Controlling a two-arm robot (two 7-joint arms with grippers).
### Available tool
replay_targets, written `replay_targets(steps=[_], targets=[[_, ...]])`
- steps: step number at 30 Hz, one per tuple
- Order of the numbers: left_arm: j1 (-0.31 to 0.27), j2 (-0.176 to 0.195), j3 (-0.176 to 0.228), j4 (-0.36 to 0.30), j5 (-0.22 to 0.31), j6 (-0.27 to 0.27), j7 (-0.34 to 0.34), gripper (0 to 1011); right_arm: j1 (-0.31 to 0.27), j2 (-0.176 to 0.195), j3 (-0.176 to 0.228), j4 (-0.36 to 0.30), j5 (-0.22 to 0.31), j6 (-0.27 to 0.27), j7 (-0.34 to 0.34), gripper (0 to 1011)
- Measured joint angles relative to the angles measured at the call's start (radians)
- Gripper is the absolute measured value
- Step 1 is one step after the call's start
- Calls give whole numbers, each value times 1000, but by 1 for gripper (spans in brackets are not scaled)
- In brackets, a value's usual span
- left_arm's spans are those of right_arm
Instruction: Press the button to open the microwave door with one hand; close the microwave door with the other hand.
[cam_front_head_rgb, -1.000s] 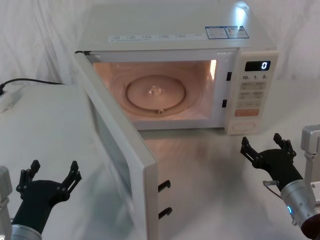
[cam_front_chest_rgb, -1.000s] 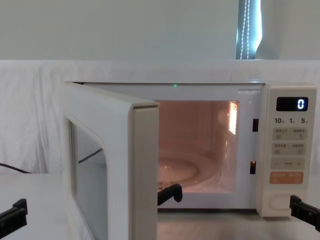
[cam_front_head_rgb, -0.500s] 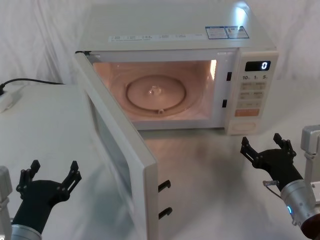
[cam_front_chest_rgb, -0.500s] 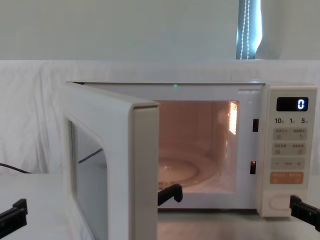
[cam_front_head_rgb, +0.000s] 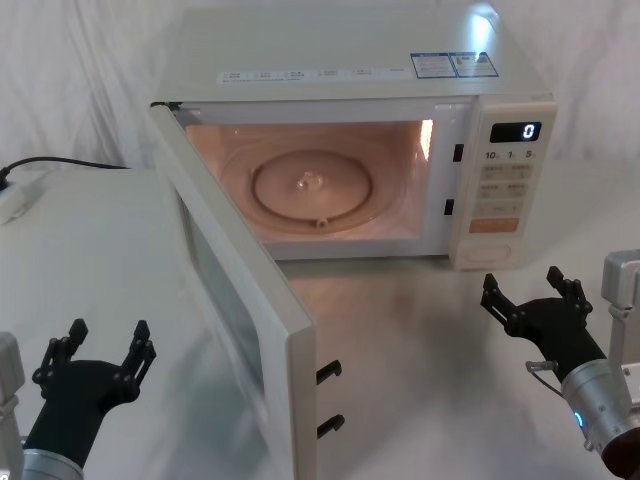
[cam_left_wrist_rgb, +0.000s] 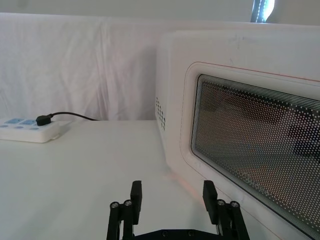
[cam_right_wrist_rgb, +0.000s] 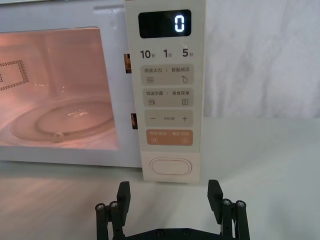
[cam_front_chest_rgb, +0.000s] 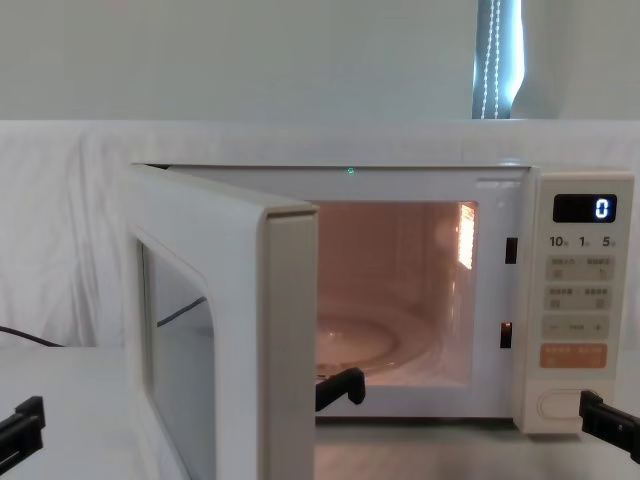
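Change: since a moment ago the left gripper (cam_front_head_rgb: 100, 345) has narrowed its fingers a little and sits slightly further left in the chest view; the door and the right arm look as they did.
Microwave (cam_front_head_rgb: 350, 60): cream-white box at the back of the white-clothed table (cam_front_head_rgb: 80, 250), cavity lit warm pink, glass turntable (cam_front_head_rgb: 312, 190) inside, display (cam_right_wrist_rgb: 164, 24) reading "0".
Microwave door (cam_front_head_rgb: 235, 300): swung wide open on its left hinge, free edge pointing toward the robot, two black latch hooks (cam_front_head_rgb: 329, 398) on that edge; its dark dotted window (cam_left_wrist_rgb: 260, 145) faces the left arm.
Button (cam_right_wrist_rgb: 168, 166): wide pale oval at the foot of the control panel, under the orange key (cam_right_wrist_rgb: 169, 137).
Left gripper: low at the near left, fingers apart, holding nothing; the door's outer face stands just beside it, not touching.
Right gripper (cam_front_head_rgb: 530, 298): near right, in front of the panel, jaws spread wide and empty; the button lies straight ahead, centred between the fingertips (cam_right_wrist_rgb: 214, 189) but clearly apart.
Power strip (cam_left_wrist_rgb: 29, 129): far left on the table, black cable plugged in.
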Motion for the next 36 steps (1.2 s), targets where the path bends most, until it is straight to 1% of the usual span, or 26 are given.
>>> replay_targets(steps=[1,2,4,7,10,11,13,14,16,18,19,23,27,33,36], targets=[[0,0,0,0,0,0,0,792,0,0,0,0,0,0,0,1002],[0,0,0,0,0,0,0,773,0,0,0,0,0,0,0,1002],[0,0,0,0,0,0,0,696,0,0,0,0,0,0,0,1002],[0,0,0,0,0,0,0,637,0,0,0,0,0,0,0,1002],[0,0,0,0,0,0,0,533,0,0,0,0,0,0,0,1002],[0,0,0,0,0,0,0,472,0,0,0,0,0,0,0,1002],[0,0,0,0,0,0,0,429,0,0,0,0,0,0,0,1002],[0,0,0,0,0,0,0,366,0,0,0,0,0,0,0,1002],[0,0,0,0,0,0,0,324,0,0,0,0,0,0,0,1002],[0,0,0,0,0,0,0,242,0,0,0,0,0,0,0,1002],[0,0,0,0,0,0,0,223,0,0,0,0,0,0,0,1002],[0,0,0,0,0,0,0,83,0,0,0,0,0,0,0,1002],[0,0,0,0,0,0,0,0,0,0,0,0,0,0,0,1002],[0,0,0,0,0,0,0,0,0,0,0,0,0,0,0,1002],[2,-3,-3,-9,3,11,-5,0,0,0,0,0,0,0,0,1002]])
